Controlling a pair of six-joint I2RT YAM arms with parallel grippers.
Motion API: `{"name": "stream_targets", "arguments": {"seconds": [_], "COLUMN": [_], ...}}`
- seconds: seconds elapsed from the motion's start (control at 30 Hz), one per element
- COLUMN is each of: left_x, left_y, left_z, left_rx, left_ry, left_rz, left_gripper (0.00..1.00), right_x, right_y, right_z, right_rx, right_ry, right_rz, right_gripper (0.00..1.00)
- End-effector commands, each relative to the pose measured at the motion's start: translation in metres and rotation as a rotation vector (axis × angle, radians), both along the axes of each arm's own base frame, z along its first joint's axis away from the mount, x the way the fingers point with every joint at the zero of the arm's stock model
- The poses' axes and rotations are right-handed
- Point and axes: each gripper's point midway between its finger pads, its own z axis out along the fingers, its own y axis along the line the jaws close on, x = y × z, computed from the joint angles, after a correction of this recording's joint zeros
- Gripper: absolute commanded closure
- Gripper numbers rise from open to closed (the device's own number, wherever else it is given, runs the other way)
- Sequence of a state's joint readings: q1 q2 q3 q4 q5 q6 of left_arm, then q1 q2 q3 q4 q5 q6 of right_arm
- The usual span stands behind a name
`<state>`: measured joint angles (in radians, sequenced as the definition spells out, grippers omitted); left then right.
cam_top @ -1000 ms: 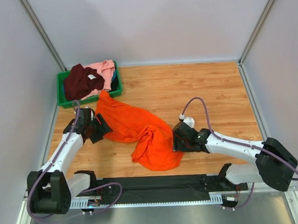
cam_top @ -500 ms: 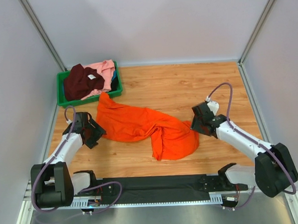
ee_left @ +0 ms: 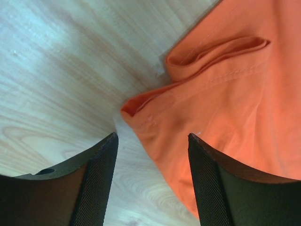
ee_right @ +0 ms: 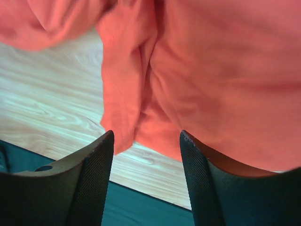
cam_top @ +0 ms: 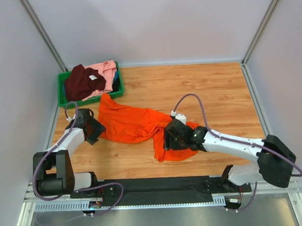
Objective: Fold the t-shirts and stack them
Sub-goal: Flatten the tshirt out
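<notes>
Wooden table (cam_top: 205, 85) — orange t-shirt (cam_top: 134, 125), green bin (cam_top: 62, 90)

The maroon t-shirt (cam_top: 83, 82) covers much of the pink t-shirt (cam_top: 106, 71) in the green bin (cam_top: 62, 100).

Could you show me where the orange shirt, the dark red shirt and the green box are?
orange t-shirt (cam_top: 131, 125): overhead view, on its flat middle.
maroon t-shirt (cam_top: 81, 83): overhead view, on its crumpled body.
green bin (cam_top: 62, 95): overhead view, on its left wall.
</notes>
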<state>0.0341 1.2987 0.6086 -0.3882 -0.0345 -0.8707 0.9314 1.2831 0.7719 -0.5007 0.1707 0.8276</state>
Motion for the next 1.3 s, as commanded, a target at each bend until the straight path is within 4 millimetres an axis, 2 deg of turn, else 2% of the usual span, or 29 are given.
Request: {"name": "stream_targets", "arguments": {"seconds": [0.0, 0.17, 0.27, 0.3, 0.37, 0.43, 0.47, 0.5, 0.53, 0.57, 0.63, 0.67, 0.7, 0.73, 0.77, 0.8, 0.9, 1.03, 1.17, 1.27], "left_x": [0.005, 0.007, 0.009, 0.01, 0.009, 0.009, 0.01, 0.011, 0.01, 0.012, 0.009, 0.012, 0.011, 0.007, 0.007, 0.005, -0.002, -0.009, -0.012, -0.015], "left_y": [0.001, 0.008, 0.004, 0.003, 0.002, 0.002, 0.001, 0.0, 0.0, 0.0, -0.001, 0.0, 0.0, 0.0, 0.0, 0.001, 0.0, 0.002, 0.001, 0.0], "left_z": [-0.006, -0.008, -0.009, -0.008, -0.006, -0.001, 0.007, 0.012, 0.023, 0.032, 0.047, 0.066, 0.075, 0.081, 0.098, 0.105, 0.123, 0.126, 0.118, 0.117], "left_rx": [-0.003, 0.032, 0.021, 0.015, 0.012, 0.012, 0.011, 0.006, 0.007, 0.008, 0.012, 0.018, 0.026, 0.029, 0.035, 0.043, 0.054, 0.076, 0.079, 0.08], "left_ry": [-0.014, -0.025, -0.026, -0.025, -0.028, -0.038, -0.061, -0.076, -0.106, -0.128, -0.158, -0.217, -0.235, -0.237, -0.285, -0.297, -0.332, -0.327, -0.297, -0.288], "left_rz": [0.014, 0.02, -0.001, -0.006, -0.013, -0.019, -0.02, -0.023, -0.027, -0.026, -0.032, -0.037, -0.038, -0.041, -0.045, -0.047, -0.064, -0.077, -0.099, -0.11], "left_gripper": [0.32, 0.36, 0.57, 0.72, 0.83, 0.97, 1.0, 1.0, 1.0, 1.0, 1.0, 1.0, 1.0, 1.0, 1.0, 1.0, 1.0, 1.0, 1.0, 1.0], "right_x": [-0.013, -0.026, -0.029, -0.03, -0.033, -0.032, -0.033, -0.032, -0.031, -0.029, -0.017, -0.021, -0.02, -0.016, -0.016, -0.014, -0.013, -0.009, -0.002, 0.004], "right_y": [0.033, 0.045, 0.049, 0.05, 0.047, 0.039, 0.031, 0.027, 0.008, -0.004, -0.025, -0.049, -0.059, -0.072, -0.088, -0.097, -0.126, -0.152, -0.164, -0.174], "right_z": [-0.008, -0.024, -0.036, -0.038, -0.048, -0.049, -0.049, -0.04, -0.035, -0.028, 0.005, 0.011, 0.027, 0.036, 0.045, 0.056, 0.074, 0.082, 0.079, 0.084], "right_rx": [0.058, 0.003, -0.017, -0.024, -0.063, -0.09, -0.116, -0.113, -0.181, -0.214, -0.235, -0.311, -0.301, -0.327, -0.358, -0.353, -0.371, -0.391, -0.407, -0.42], "right_ry": [0.009, 0.003, 0.015, 0.019, 0.033, 0.024, 0.027, 0.008, -0.002, -0.019, -0.106, -0.101, -0.13, -0.164, -0.161, -0.19, -0.207, -0.206, -0.176, -0.17], "right_rz": [0.064, 0.113, 0.122, 0.126, 0.127, 0.109, 0.101, 0.092, 0.057, 0.028, -0.054, -0.075, -0.102, -0.132, -0.158, -0.181, -0.255, -0.319, -0.336, -0.364], "right_gripper": [0.4, 0.41, 0.42, 0.43, 0.46, 0.58, 0.65, 0.88, 1.0, 1.0, 1.0, 1.0, 1.0, 1.0, 1.0, 1.0, 1.0, 1.0, 1.0, 1.0]}}
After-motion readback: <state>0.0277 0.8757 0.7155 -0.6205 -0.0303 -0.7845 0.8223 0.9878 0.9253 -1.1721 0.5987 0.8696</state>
